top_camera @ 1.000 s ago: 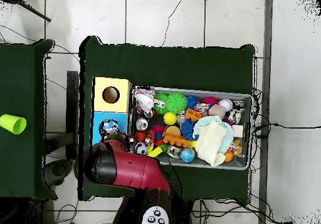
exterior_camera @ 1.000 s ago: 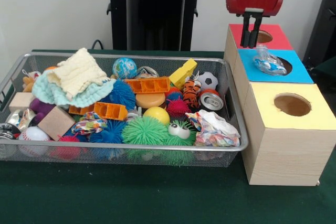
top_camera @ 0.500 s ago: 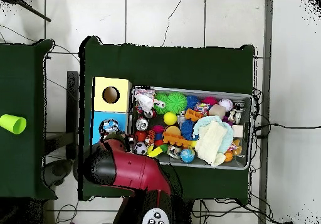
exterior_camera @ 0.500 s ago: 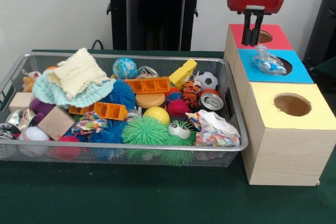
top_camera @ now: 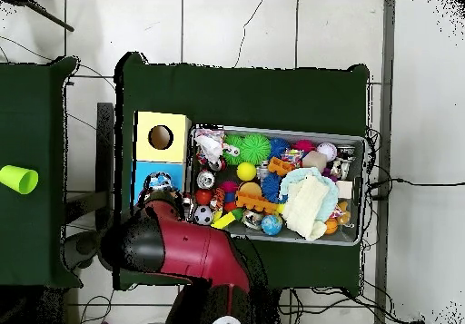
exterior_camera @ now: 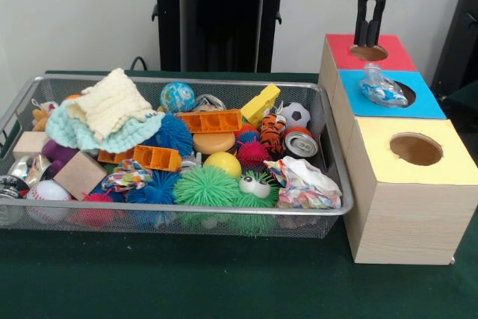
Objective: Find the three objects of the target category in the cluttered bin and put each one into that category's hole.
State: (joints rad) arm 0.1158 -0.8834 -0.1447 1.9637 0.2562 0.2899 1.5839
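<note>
the black claw (exterior_camera: 370,33), fingers together and empty, has risen at upper right above the red-topped box hole (exterior_camera: 369,52); the crumpled clear plastic bottle (exterior_camera: 379,87) lies on the blue-topped box hole (exterior_camera: 407,95), not dropped in

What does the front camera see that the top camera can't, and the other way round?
Only the front view shows the gripper over the red box, which the arm hides from above. Only the overhead view shows the green cup on the side table. Both show the bin, the yellow box and the crumpled bottle on the blue box.
</note>
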